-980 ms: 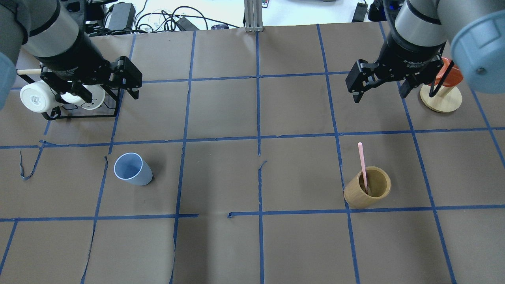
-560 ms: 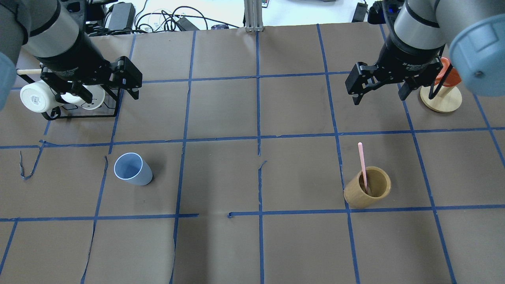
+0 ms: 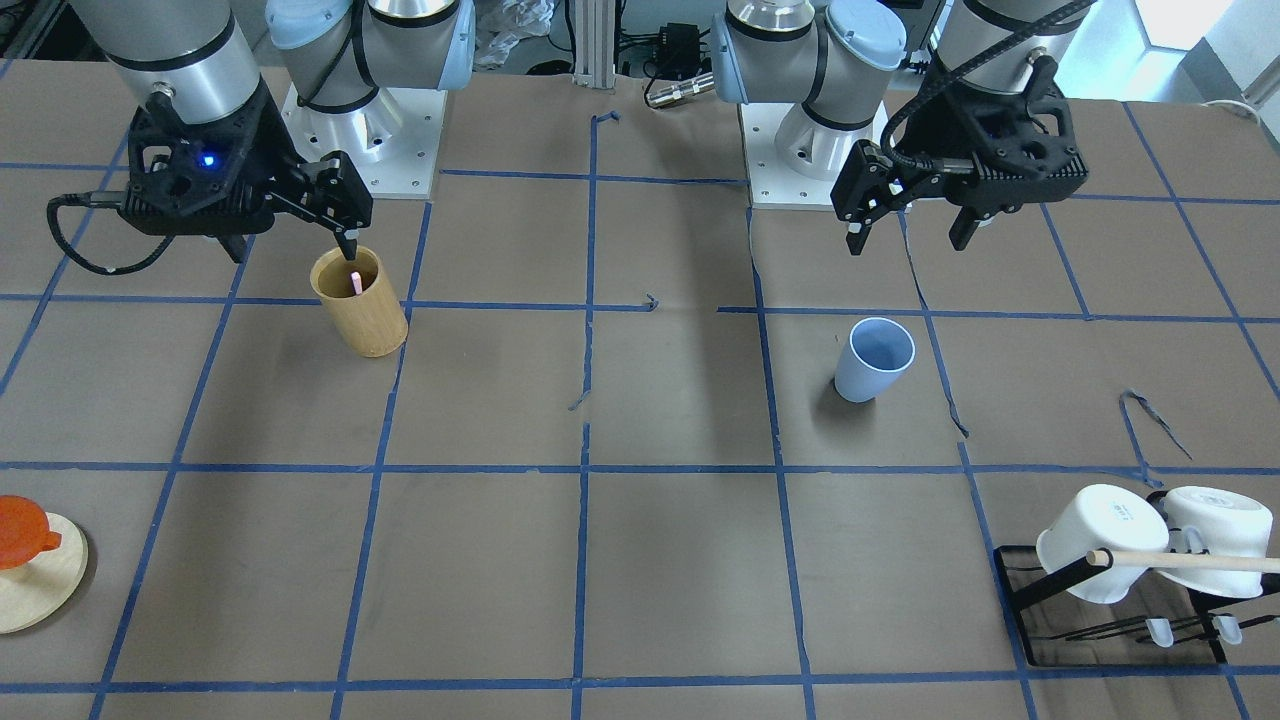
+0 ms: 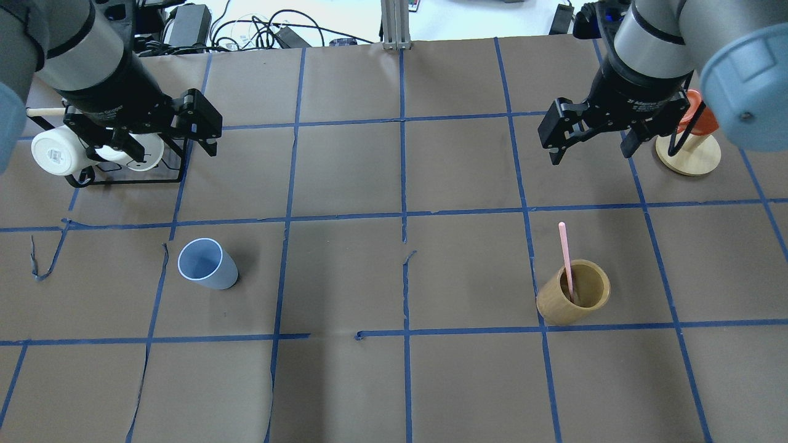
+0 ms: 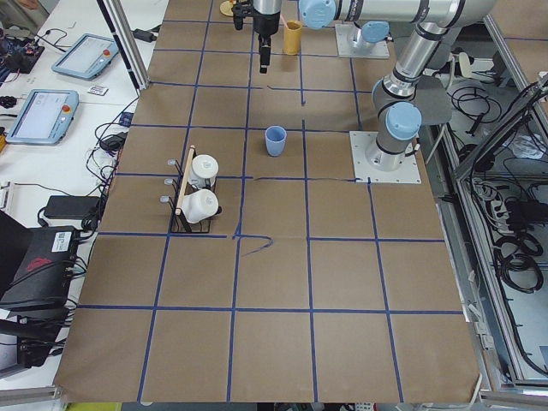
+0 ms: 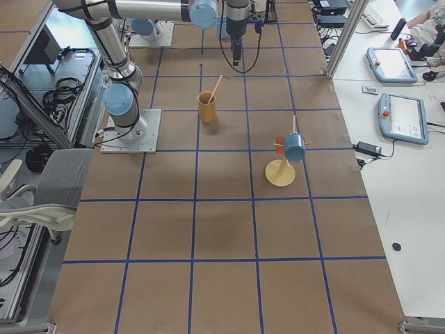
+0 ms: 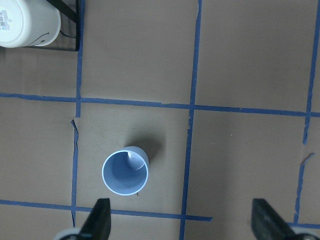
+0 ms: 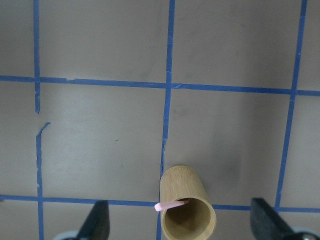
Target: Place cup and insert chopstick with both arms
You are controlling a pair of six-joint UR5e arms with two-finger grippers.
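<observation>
The light blue cup (image 4: 207, 264) stands upright on the left side of the table; it also shows in the front view (image 3: 874, 358) and the left wrist view (image 7: 125, 170). One pale pink chopstick (image 4: 565, 258) leans in a tan bamboo cylinder (image 4: 572, 300) on the right, and shows in the right wrist view (image 8: 167, 205). My left gripper (image 4: 169, 147) is open and empty, high above the table, beyond the cup. My right gripper (image 4: 591, 155) is open and empty, high, beyond the cylinder.
A black rack (image 4: 123, 175) with two white mugs and a long wooden rod (image 3: 1190, 562) stands at the far left. A round wooden stand (image 4: 688, 154) with an orange cup is at the far right. Blue tape lines cross the brown paper.
My right gripper has sunk very slightly. The left arm, the cup and the chopstick have not moved.
</observation>
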